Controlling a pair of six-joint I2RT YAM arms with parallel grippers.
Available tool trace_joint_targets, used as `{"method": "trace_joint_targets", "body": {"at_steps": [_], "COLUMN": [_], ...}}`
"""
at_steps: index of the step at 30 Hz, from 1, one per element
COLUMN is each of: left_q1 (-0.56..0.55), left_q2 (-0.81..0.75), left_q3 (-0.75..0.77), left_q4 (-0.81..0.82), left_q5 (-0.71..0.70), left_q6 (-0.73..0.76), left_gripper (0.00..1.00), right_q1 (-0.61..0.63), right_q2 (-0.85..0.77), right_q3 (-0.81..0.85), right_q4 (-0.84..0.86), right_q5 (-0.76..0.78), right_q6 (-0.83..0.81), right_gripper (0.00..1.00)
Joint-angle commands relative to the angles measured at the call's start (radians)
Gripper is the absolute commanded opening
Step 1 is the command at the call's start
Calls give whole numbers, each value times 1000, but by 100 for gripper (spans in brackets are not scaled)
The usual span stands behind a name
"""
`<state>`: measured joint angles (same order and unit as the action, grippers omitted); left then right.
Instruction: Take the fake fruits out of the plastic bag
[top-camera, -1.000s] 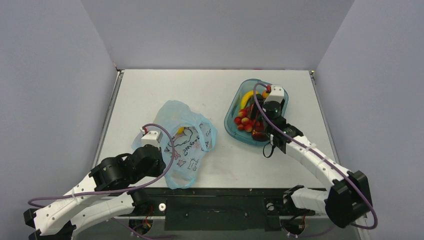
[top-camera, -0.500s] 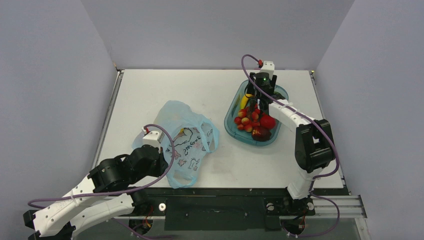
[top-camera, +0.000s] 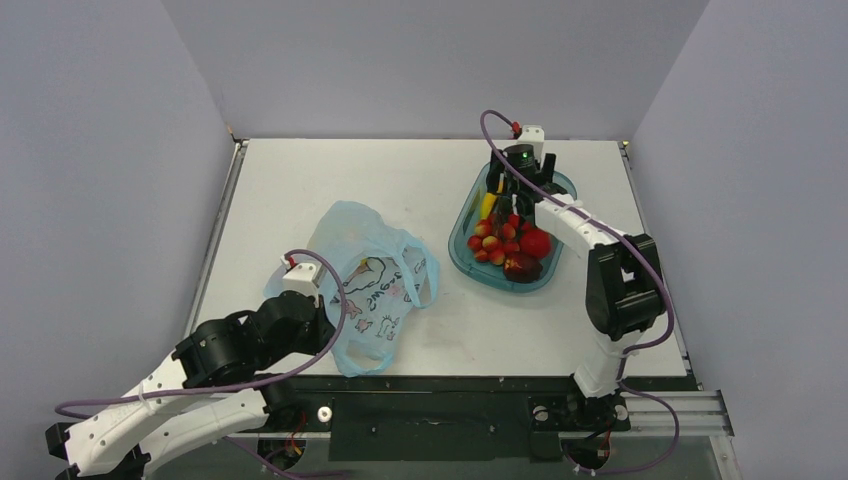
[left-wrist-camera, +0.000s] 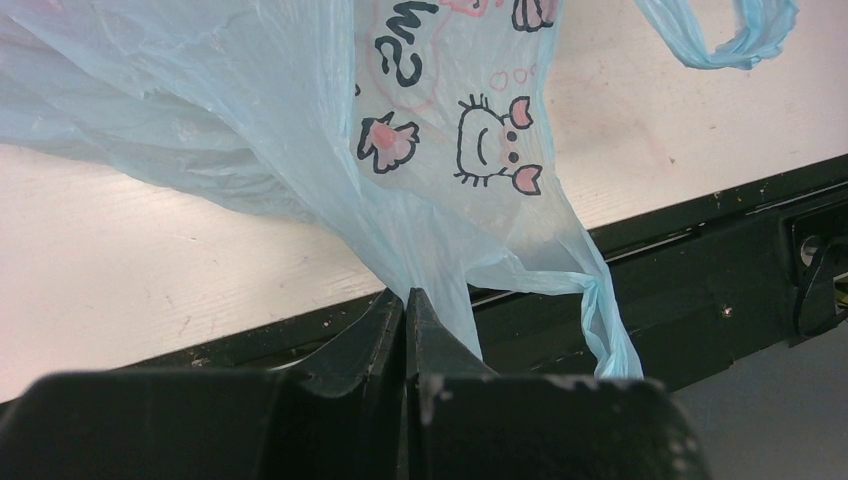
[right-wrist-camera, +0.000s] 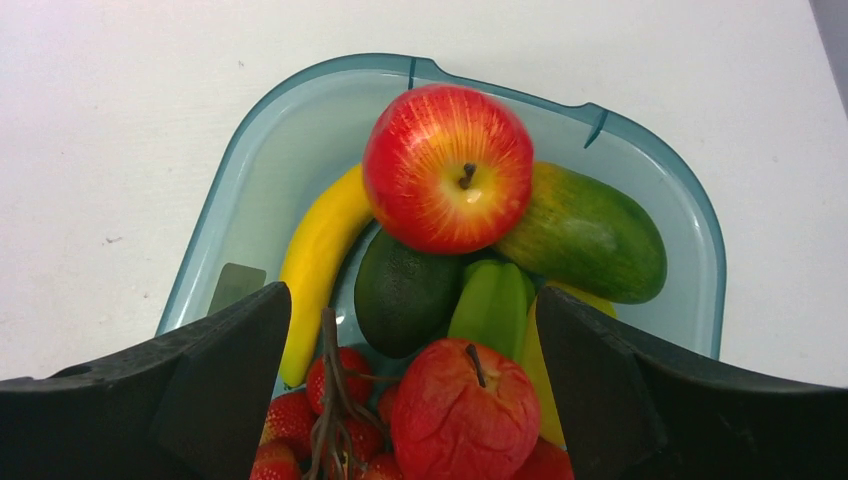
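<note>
Left gripper (left-wrist-camera: 405, 300) pinches the bag, right gripper (right-wrist-camera: 408, 298) stands open over the tub

Left gripper has its two fingers pressed together on a fold of the plastic bag (top-camera: 375, 290), at the near left edge of the bag. Right gripper has its two fingers spread wide, and nothing is between them.

There is one plastic bag. It is light blue and crinkled, and it lies on the table (top-camera: 300, 180) in front of the left arm, close to the near edge. In the left wrist view I count one loop handle (left-wrist-camera: 740, 40) and one complete pig-like figure printed on the film. At the mouth of the bag one small yellow piece (top-camera: 359, 264) shows; which fruit it is, I cannot tell.

There is one teal tub (right-wrist-camera: 270, 130), on the right side of the table, well apart from the bag. In the right wrist view I count in it one red-and-yellow apple (right-wrist-camera: 447, 168), one banana (right-wrist-camera: 320, 260), one green-and-orange mango (right-wrist-camera: 585, 235), one dark green fruit (right-wrist-camera: 408, 295), one light green piece (right-wrist-camera: 492, 305) and one dull red apple (right-wrist-camera: 465, 410). One cluster of strawberries (right-wrist-camera: 335, 420) is cut by the frame edge, so their number is not clear. The red-and-yellow apple rests on top of the banana, the mango and the dark green fruit, at the far end of the tub.

The left arm lies low and reaches from the near left corner toward the bag. The right arm bends at a raised elbow and stretches forward, with its gripper above the far half of the tub and not touching any fruit.
</note>
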<state>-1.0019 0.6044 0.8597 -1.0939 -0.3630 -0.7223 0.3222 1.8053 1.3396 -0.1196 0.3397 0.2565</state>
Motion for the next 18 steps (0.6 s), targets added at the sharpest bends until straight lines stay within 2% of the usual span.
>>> {"method": "trace_joint_targets", "body": {"at_steps": [1, 4, 9, 13, 18], "left_q1": [-4, -4, -4, -5, -6], "left_q2": [19, 19, 16, 6, -6], "left_q3": [5, 6, 3, 3, 1], "left_q4": [55, 57, 59, 63, 69], "left_q5": [1, 2, 6, 11, 22], "left_q6": [9, 13, 15, 19, 24], "left_gripper": [0, 0, 0, 0, 0], "right_q1": [30, 83, 257, 356, 476], "right_q2": [-179, -316, -498, -652, -841], "right_q3": [-56, -159, -377, -552, -724], "right_q4": [-14, 22, 61, 133, 123], "right_q5": [-17, -55, -47, -127, -126], "right_q6": [56, 104, 146, 247, 289], "right_gripper": [88, 88, 84, 80, 80]}}
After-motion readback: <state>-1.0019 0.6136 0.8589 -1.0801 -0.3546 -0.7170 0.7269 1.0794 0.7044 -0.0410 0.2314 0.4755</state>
